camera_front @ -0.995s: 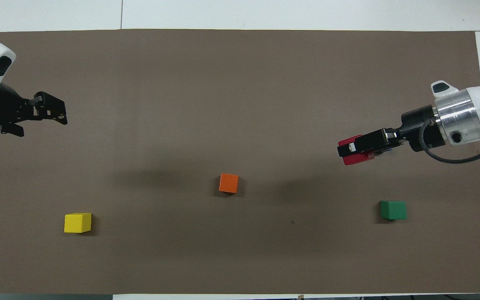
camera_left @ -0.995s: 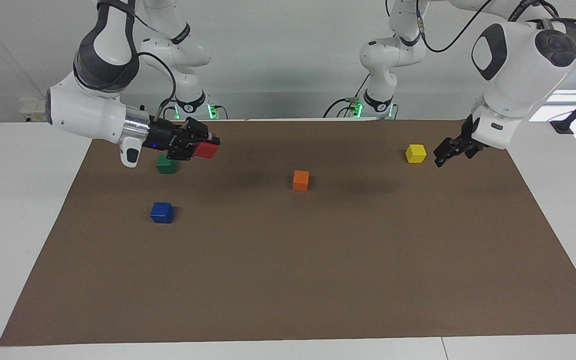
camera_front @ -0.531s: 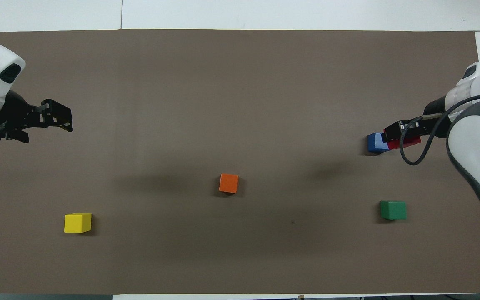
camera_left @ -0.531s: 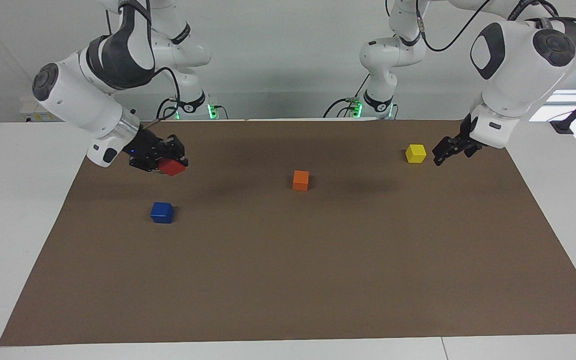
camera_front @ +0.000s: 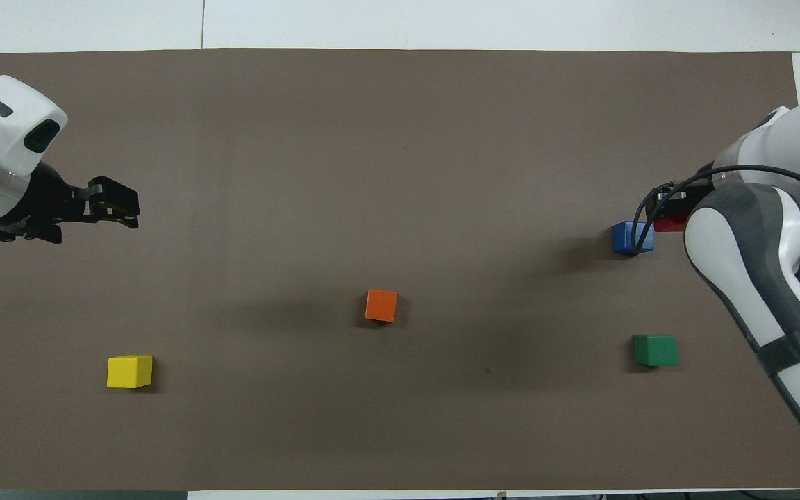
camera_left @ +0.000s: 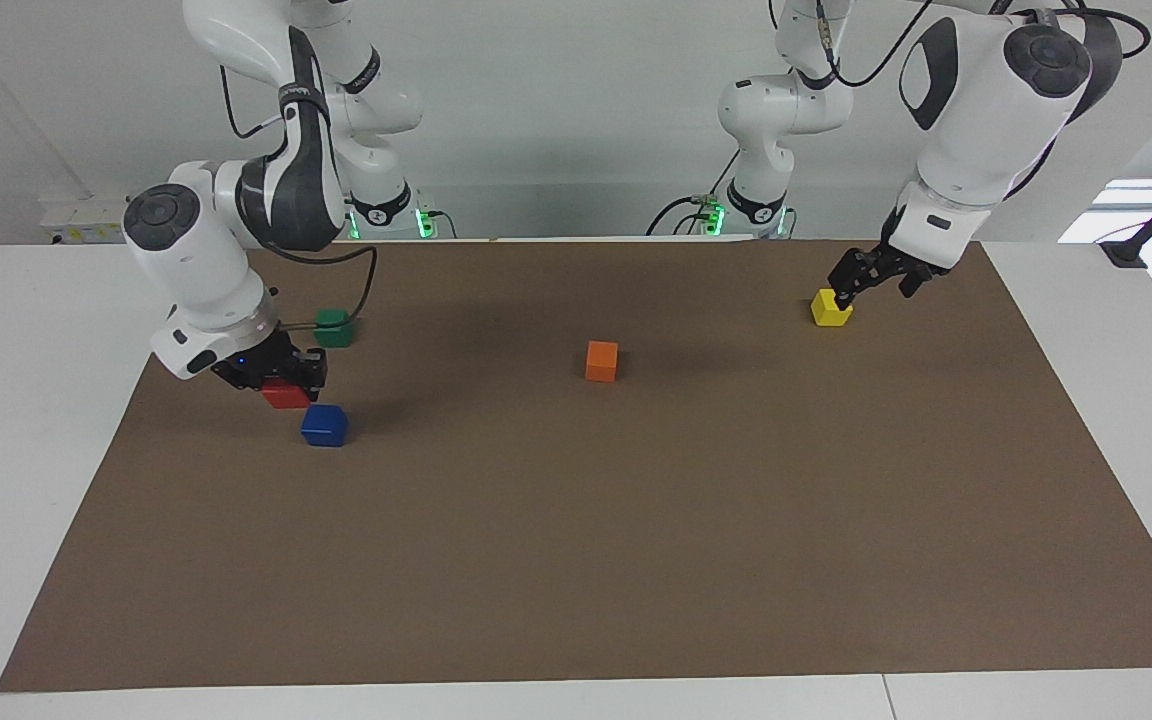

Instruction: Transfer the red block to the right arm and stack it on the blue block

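Red block (camera_left: 285,396) clamped in the right gripper (camera_left: 281,378), well above the mat beside the blue block (camera_left: 324,425)!
From overhead your right arm (camera_front: 754,271) hides most of that grip; left gripper (camera_left: 861,283) hangs wide over bare mat.

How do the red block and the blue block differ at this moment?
The red block is held up off the mat in the shut right gripper; the blue block rests on the mat, free of any gripper. The red block is largely covered by the gripper and arm from overhead; the blue block shows almost whole. They differ in colour. Both are small cubes of like size, not yet stacked.
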